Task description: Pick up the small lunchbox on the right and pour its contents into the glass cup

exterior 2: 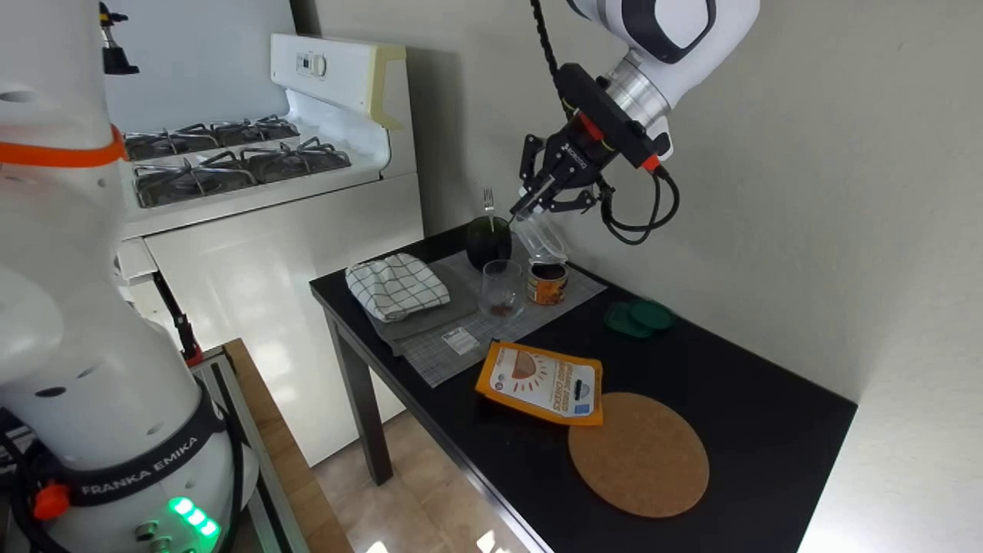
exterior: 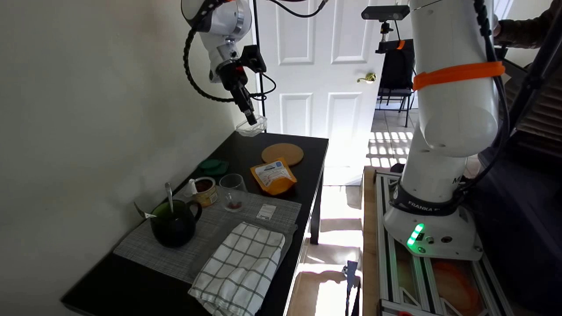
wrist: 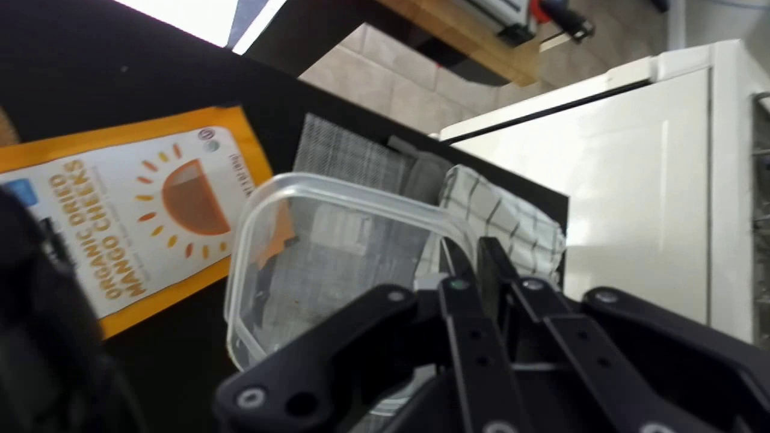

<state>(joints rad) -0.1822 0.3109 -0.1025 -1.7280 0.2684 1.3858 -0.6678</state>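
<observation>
The small lunchbox, a clear plastic tub, is held tilted in the air above the table; it shows in both exterior views point(exterior: 251, 129) point(exterior 2: 542, 240) and large in the wrist view point(wrist: 337, 258). My gripper point(exterior: 251, 117) point(exterior 2: 524, 204) point(wrist: 476, 255) is shut on a corner of its rim. I see only tiny specks through its walls. The glass cup point(exterior: 232, 191) point(exterior 2: 503, 287) stands upright on the grey placemat with a few reddish bits at its bottom. The gripper and lunchbox are higher than the cup and apart from it. In the wrist view I cannot make out the cup.
An open tin point(exterior: 208, 196) point(exterior 2: 547, 287) stands beside the cup. A dark mug point(exterior: 173, 224) point(exterior 2: 488, 244) holds cutlery. An orange pouch point(exterior: 274, 176) point(exterior 2: 547, 382) point(wrist: 186, 201), round board point(exterior: 287, 152) point(exterior 2: 643, 465), green lids point(exterior: 213, 166) point(exterior 2: 639, 318) and checkered cloth point(exterior: 246, 259) point(exterior 2: 395, 286) lie around.
</observation>
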